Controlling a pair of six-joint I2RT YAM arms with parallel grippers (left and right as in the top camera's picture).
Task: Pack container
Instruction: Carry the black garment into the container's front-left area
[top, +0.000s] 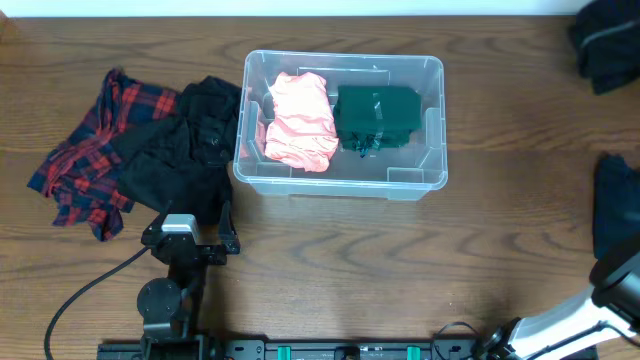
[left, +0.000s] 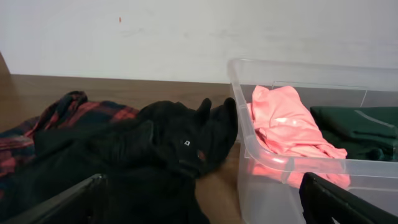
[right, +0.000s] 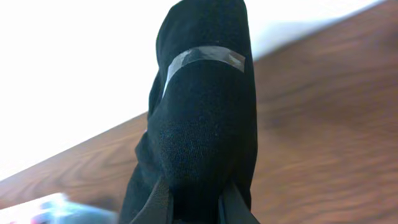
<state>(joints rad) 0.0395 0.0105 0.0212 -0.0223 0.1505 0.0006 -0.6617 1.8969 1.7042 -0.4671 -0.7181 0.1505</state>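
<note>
The clear plastic container (top: 430, 180) stands at the middle back of the table. It holds a pink garment (top: 300, 120) on the left and a dark green garment (top: 376, 115) on the right. My left gripper (top: 190, 240) is open and empty, just in front of a black garment (top: 185, 150) lying left of the container. In the left wrist view the open fingers (left: 199, 208) frame that black garment (left: 168, 146) and the container's corner (left: 249, 130). My right gripper (right: 194, 205) is shut on a black garment (right: 202, 112) at the right edge, which also shows overhead (top: 615, 205).
A red and navy plaid shirt (top: 85, 155) lies at the far left, partly under the black garment. Another dark garment (top: 605, 40) sits about halfway along the right edge. A black cable (top: 90, 290) runs along the front left.
</note>
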